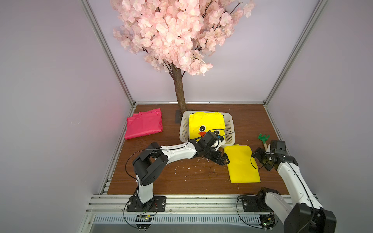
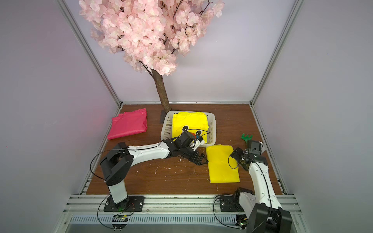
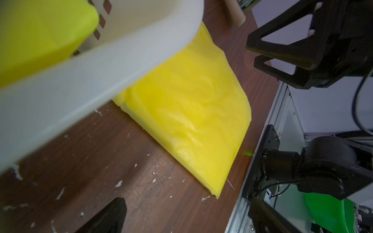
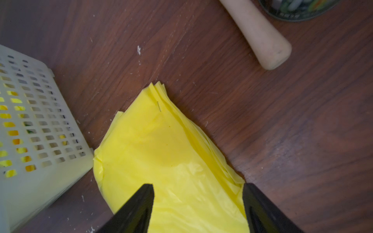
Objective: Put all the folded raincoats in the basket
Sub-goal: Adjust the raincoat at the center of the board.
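Left gripper (image 1: 225, 159) and right gripper (image 4: 197, 185), both with jaws apart, flanked raincoat (image 1: 242, 167) beside basket (image 1: 182, 129); likely prepping a two-sided lift.

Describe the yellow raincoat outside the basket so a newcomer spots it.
Find the tree trunk at the back; the white basket sits beside it. In front of the basket's right corner lies the folded raincoat: plain yellow, unlike the duck-faced one inside and the pink one far left.
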`<move>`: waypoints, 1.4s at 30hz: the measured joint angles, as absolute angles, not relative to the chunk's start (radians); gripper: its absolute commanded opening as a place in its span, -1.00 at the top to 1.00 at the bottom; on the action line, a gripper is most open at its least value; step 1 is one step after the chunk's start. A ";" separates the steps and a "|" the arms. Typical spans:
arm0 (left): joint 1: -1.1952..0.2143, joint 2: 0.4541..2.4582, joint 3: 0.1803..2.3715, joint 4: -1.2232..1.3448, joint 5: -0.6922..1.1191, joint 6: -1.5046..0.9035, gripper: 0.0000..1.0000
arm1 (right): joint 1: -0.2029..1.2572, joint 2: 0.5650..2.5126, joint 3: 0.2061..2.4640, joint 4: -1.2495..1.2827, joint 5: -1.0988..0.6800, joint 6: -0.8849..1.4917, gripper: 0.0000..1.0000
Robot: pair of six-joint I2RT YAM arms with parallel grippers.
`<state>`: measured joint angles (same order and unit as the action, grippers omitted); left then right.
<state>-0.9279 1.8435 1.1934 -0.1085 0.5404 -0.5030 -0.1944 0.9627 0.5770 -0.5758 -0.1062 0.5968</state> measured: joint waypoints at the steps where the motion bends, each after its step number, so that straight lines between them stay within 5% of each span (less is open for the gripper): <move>1: -0.928 1.846 1.200 -0.108 0.543 -0.501 -1.00 | -0.194 0.962 0.577 -0.576 -0.100 0.603 -0.62; 29: -0.928 1.858 1.276 -0.163 0.597 -0.456 -1.00 | -0.185 0.884 0.382 -0.456 -0.314 0.751 -0.60; 42: -0.908 1.858 1.133 -0.150 0.613 -0.487 -1.00 | 0.096 0.815 0.377 -0.495 -0.318 0.858 -0.62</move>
<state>-0.9085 1.8576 1.1332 -0.1505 0.6132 -0.4866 0.0956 0.8150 0.3771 -0.4950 -0.3176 0.8577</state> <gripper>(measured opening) 0.998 0.802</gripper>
